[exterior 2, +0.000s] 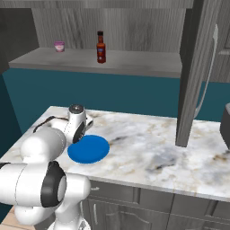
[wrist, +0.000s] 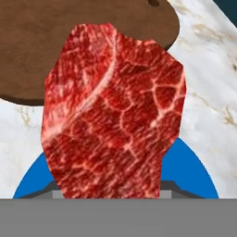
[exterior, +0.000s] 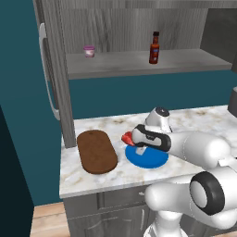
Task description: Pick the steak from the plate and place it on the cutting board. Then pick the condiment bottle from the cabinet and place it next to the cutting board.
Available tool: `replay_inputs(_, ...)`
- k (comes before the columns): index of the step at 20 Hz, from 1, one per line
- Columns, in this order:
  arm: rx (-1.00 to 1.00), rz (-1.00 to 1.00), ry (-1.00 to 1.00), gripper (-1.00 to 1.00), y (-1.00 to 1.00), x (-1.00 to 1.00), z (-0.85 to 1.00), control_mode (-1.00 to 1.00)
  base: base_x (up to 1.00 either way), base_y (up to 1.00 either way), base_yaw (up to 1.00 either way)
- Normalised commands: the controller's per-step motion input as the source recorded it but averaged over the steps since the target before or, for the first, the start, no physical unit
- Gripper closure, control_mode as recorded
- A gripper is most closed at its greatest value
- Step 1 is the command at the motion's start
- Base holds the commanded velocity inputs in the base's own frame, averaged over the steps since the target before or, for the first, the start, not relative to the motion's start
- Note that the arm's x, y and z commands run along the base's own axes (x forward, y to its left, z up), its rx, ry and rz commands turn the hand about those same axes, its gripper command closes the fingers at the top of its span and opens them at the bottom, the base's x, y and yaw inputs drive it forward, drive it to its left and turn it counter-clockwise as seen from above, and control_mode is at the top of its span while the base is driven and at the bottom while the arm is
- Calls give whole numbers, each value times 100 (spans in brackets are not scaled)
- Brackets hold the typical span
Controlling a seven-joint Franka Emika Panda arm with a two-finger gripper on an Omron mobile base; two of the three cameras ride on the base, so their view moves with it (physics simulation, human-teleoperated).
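Left base view: the gripper [exterior: 131,139] holds the steak [exterior: 127,138], a small red piece, raised above the left rim of the round blue plate [exterior: 150,159]; the oblong dark-brown cutting board [exterior: 96,151] lies just left on veined marble counter [exterior: 194,118]. The condiment bottle [exterior: 154,48] stands on the grey wood-grain cabinet [exterior: 120,62] shelf, a pink-lidded cup [exterior: 89,51] well apart.
Right base view: the arm hides the hand.
Hand view: marbled meat pinched between the jaws
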Motion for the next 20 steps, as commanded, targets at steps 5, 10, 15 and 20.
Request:
replay_inputs(5,6,0,0,100,23,0,0,-100,0,0,0)
replay_inputs(10,3,0,0,100,28,0,0,-100,0,0,0)
replay_inputs(15,0,0,0,100,30,0,0,-100,0,0,0)
replay_inputs(20,0,0,0,100,32,0,0,-100,0,0,0)
